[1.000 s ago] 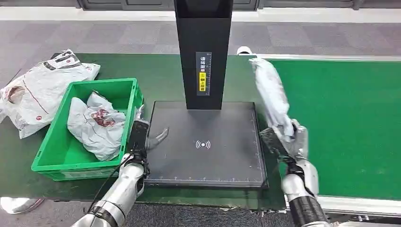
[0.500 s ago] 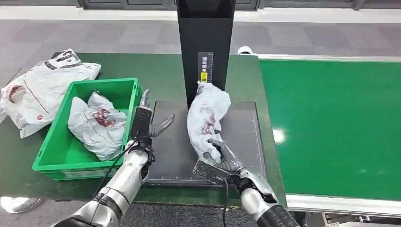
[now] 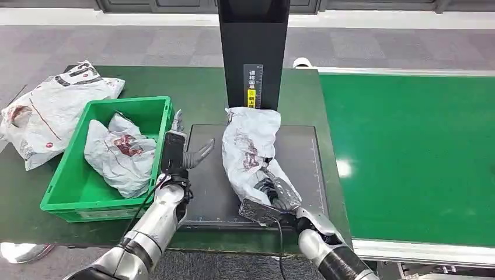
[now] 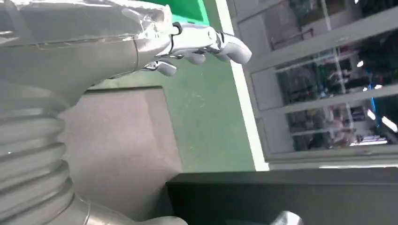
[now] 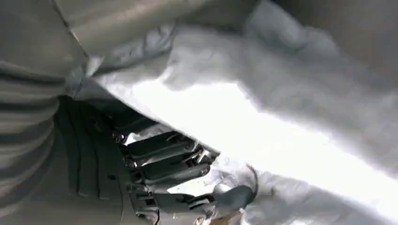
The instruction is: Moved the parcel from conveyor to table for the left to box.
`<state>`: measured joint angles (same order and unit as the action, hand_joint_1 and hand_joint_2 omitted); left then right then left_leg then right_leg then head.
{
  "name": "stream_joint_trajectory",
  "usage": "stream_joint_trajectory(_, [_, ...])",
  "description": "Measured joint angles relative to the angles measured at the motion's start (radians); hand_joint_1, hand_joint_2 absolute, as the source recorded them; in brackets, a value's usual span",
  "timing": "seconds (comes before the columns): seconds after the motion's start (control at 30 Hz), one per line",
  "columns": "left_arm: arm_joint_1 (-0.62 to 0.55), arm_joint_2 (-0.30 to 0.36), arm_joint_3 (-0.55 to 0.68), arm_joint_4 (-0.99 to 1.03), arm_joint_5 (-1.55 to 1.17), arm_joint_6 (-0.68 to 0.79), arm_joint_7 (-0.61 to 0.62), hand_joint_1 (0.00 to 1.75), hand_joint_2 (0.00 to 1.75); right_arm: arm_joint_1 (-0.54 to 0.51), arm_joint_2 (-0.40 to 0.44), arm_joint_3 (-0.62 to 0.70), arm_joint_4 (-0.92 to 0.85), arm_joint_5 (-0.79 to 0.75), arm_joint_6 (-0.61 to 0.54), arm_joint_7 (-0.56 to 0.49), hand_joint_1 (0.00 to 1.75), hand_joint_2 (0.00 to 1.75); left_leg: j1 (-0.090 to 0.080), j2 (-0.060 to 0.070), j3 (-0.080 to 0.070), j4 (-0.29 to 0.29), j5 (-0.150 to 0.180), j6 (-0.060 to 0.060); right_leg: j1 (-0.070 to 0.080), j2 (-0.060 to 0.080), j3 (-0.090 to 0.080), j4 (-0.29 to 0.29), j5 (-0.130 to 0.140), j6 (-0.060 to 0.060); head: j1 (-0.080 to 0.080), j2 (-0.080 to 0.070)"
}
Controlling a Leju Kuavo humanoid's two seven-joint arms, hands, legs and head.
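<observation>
Parcel (image 3: 252, 153) on scanner pad (image 3: 303, 169), near end hidden in gripping right hand (image 3: 273, 197); left hand (image 3: 182, 153) open, empty.

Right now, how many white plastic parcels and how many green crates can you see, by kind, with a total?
White plastic parcels: 3 (one on the scanner pad, one in the crate, one on the table to the left)
Green crates: 1
Total: 4
</observation>
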<state>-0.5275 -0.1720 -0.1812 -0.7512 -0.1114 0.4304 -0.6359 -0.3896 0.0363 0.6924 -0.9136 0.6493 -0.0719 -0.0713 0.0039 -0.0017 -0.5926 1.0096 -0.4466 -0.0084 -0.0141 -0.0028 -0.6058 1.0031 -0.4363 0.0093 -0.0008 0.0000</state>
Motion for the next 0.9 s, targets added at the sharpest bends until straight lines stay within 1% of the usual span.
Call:
stream_joint_trajectory(0.07, [0.017,0.000,0.000,-0.022,0.018,0.026,-0.017,0.00,1.75,0.007,-0.005,0.000,-0.002,-0.010,-0.083,-0.028,0.00,1.75,0.000,0.000,0.000,0.000,0.000,0.000,0.000,0.000,0.000,0.000,0.000,0.000,0.000,0.000])
stream_joint_trajectory(0.1, [0.029,0.000,0.000,-0.037,0.026,0.039,-0.028,0.00,1.75,0.017,-0.010,0.000,-0.012,-0.021,-0.158,-0.062,0.00,1.75,0.000,0.000,0.000,0.000,0.000,0.000,0.000,0.000,0.000,0.000,0.000,0.000,0.000,0.000])
stream_joint_trajectory(0.17, [0.053,0.000,0.000,-0.066,0.031,0.065,-0.040,0.00,1.75,0.041,-0.015,-0.019,-0.053,-0.086,-0.287,-0.148,0.00,1.75,0.000,0.000,0.000,0.000,0.000,0.000,0.000,0.000,0.000,0.000,0.000,0.000,0.000,0.000])
stream_joint_trajectory(0.23, [0.064,-0.003,-0.001,-0.078,0.011,0.069,-0.036,0.00,1.75,0.061,-0.015,-0.049,-0.095,-0.147,-0.373,-0.240,0.00,1.75,0.000,0.000,-0.001,0.000,0.000,0.000,0.000,0.000,-0.001,0.000,0.000,0.000,0.000,0.000])
stream_joint_trajectory(0.3, [0.065,-0.003,-0.022,-0.075,-0.034,0.064,-0.021,0.00,1.75,0.083,-0.013,-0.087,-0.135,-0.232,-0.429,-0.334,0.00,1.75,0.000,-0.001,-0.001,0.000,0.000,0.000,0.000,-0.001,-0.001,-0.001,0.000,0.000,0.000,0.000])
stream_joint_trajectory(0.37, [0.064,-0.005,-0.042,-0.064,-0.073,0.067,-0.020,0.00,1.75,0.102,-0.008,-0.129,-0.161,-0.339,-0.421,-0.398,0.00,1.75,0.000,-0.001,-0.001,0.000,-0.001,0.000,0.000,0.000,-0.001,0.000,0.000,0.001,0.000,0.000])
stream_joint_trajectory(0.43, [0.059,-0.008,-0.063,-0.036,-0.106,0.078,-0.023,0.00,1.75,0.118,-0.003,-0.174,-0.179,-0.476,-0.360,-0.448,0.00,1.75,0.000,0.000,-0.001,0.000,-0.001,0.001,0.000,0.000,-0.001,-0.001,0.000,0.001,0.000,0.000])
stream_joint_trajectory(0.5, [0.055,-0.009,-0.088,0.003,-0.143,0.102,-0.029,0.00,1.75,0.131,0.000,-0.223,-0.187,-0.635,-0.260,-0.477,0.00,1.75,0.000,0.000,-0.001,0.000,-0.001,0.001,0.000,0.000,-0.001,-0.001,0.000,0.001,0.000,0.000])
stream_joint_trajectory(0.63, [0.044,-0.009,-0.129,0.066,-0.196,0.101,-0.025,0.00,1.75,0.135,0.000,-0.297,-0.189,-0.828,-0.087,-0.483,0.00,1.75,-0.001,0.000,-0.001,0.000,-0.001,0.001,-0.001,0.000,-0.001,-0.001,0.000,0.001,0.000,0.000])
stream_joint_trajectory(0.77, [0.034,-0.010,-0.159,0.114,-0.205,0.090,-0.021,0.00,1.75,0.128,0.000,-0.356,-0.183,-0.855,-0.063,-0.483,0.00,1.75,-0.001,0.000,-0.001,0.000,0.000,0.000,0.000,0.000,-0.001,0.000,0.000,0.001,0.000,0.000])
stream_joint_trajectory(0.9, [0.027,-0.010,-0.174,0.138,-0.206,0.088,-0.021,0.00,1.75,0.126,0.001,-0.375,-0.179,-0.856,-0.059,-0.483,0.00,1.75,-0.001,0.000,-0.001,0.000,0.000,0.000,0.000,0.000,-0.001,0.000,0.000,0.001,0.000,0.000])
